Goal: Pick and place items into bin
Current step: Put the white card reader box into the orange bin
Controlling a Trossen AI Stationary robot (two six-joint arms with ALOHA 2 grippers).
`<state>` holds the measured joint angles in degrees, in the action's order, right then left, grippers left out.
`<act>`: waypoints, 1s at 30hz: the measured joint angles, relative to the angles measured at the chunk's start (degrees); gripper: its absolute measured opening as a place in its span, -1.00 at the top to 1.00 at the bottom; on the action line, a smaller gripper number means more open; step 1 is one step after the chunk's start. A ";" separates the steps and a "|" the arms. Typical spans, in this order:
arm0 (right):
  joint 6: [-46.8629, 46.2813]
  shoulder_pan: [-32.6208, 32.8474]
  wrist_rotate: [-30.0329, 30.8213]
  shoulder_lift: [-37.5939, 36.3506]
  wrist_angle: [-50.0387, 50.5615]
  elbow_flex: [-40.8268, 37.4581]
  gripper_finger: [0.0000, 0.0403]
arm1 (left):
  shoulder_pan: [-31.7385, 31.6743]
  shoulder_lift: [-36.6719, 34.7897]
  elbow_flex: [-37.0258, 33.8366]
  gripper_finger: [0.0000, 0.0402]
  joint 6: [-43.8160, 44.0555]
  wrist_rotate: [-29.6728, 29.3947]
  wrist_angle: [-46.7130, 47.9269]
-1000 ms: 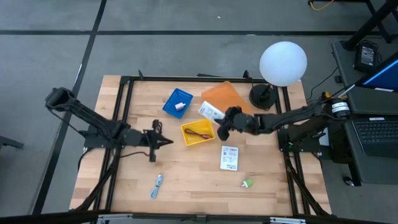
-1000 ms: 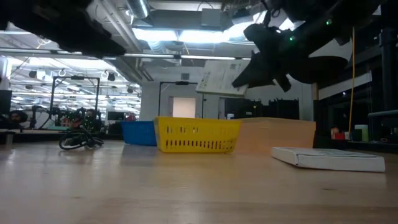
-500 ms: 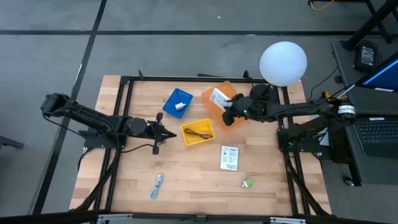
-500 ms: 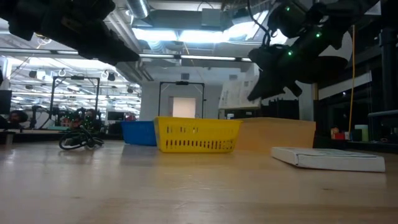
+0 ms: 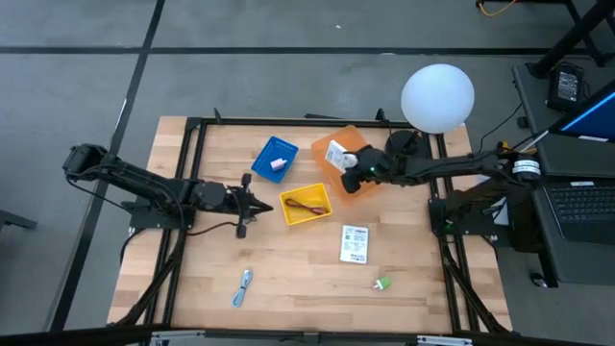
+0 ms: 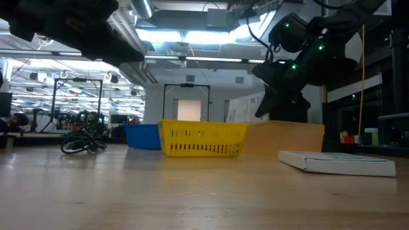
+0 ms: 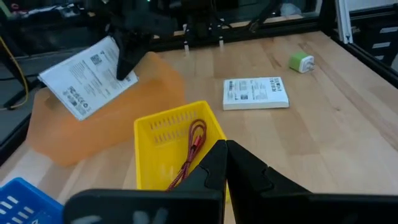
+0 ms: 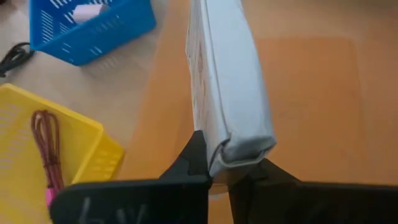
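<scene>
Carried from the edge of the orange bin (image 5: 343,159) further in over it since a second ago: one white labelled packet (image 5: 336,154), flat and rectangular, pinched at its end between the right gripper (image 5: 354,170) fingers, hanging over the translucent orange tub. Second packet (image 5: 355,243) flat on the bare wood table (image 5: 288,279). Three bins: blue (image 5: 275,159) slatted plastic with a pink block (image 5: 280,164), yellow slatted with dark-red cord (image 5: 309,207), orange smooth-walled. Left gripper (image 5: 259,206) pressed together, empty, just beside the yellow bin. Black cord (image 5: 238,231) seemingly below it. One green piece (image 5: 383,284), one blue-silver piece (image 5: 242,286) loose.
</scene>
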<state>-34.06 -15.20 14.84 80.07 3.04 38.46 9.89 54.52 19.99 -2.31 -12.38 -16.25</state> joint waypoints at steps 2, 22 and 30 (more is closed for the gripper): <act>0.01 0.00 -0.06 1.33 -0.45 0.02 0.93 | 0.00 0.00 0.00 0.98 0.00 -0.98 -0.72; 4.38 -0.50 0.31 3.93 -3.25 0.00 0.70 | 0.00 0.00 0.00 0.98 0.72 -3.37 -3.28; 6.55 -0.55 0.54 3.93 -2.89 0.00 0.42 | 0.00 0.00 0.00 0.98 1.53 -3.39 -3.26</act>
<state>-27.50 -15.75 15.38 84.01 0.14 38.46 9.89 54.52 19.99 -0.78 -15.77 -19.51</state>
